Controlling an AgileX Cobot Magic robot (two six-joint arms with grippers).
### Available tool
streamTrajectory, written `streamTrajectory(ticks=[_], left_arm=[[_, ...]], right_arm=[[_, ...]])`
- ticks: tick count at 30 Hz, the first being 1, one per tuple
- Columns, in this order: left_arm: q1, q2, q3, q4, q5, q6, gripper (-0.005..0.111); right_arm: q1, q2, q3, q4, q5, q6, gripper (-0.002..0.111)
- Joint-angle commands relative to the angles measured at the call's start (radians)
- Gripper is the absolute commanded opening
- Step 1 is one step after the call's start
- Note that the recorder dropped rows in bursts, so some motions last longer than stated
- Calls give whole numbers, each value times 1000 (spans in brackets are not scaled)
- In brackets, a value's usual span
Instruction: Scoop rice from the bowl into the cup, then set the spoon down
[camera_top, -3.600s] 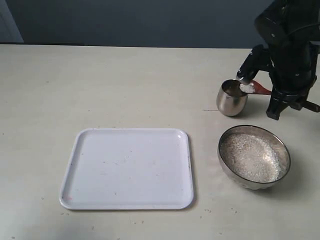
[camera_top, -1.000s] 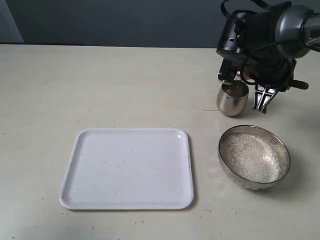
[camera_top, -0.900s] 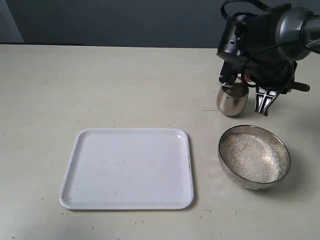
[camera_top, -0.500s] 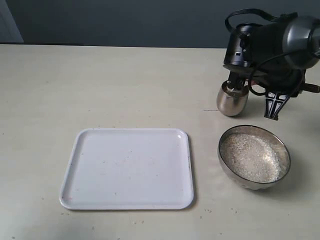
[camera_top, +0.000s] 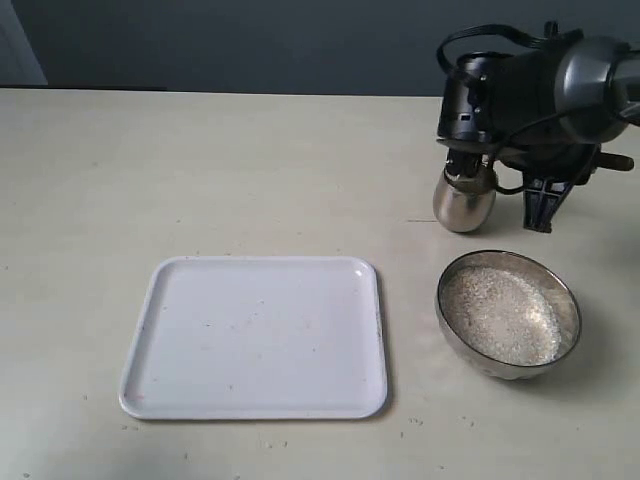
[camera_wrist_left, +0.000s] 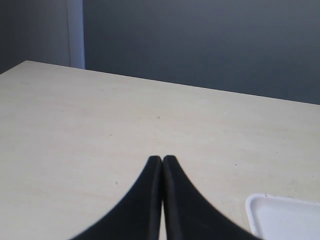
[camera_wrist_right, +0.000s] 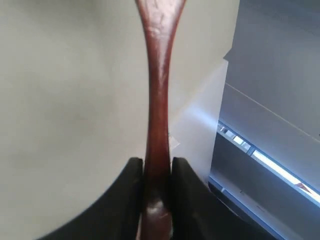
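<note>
Gripping spoon by handle end, right gripper narrow on it; your hold suits: glossy wood, light, stiff, likely slippery.

White rectangular tray sits flat on the pale beige table, rounded corners, faint specks on its surface. Dark grey wall behind the table.

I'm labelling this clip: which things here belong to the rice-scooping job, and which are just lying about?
In the job: rice, bowl, cup, spoon, right hand gripping it.
Lying about: white tray; left hand, shut and idle.
</note>
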Motion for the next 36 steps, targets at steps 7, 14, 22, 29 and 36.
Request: streamTrajectory(ticks=[7,14,22,29,36], left_arm=[[-4,-5,-2,-3,-13,-3,1],[-4,-5,-2,-3,-13,-3,1],[-4,-5,-2,-3,-13,-3,1],[-4,-5,-2,-3,-13,-3,1],[-4,-5,-2,-3,-13,-3,1]], right_arm=[[19,-5,61,-50,0,8,-1],[19,-7,95,-120,0,60,-1],[19,-7,95,-201,0,105,-1],[19,-7,129,-233,0,112,-1],[19,-14,143,-236,0,122,-1]])
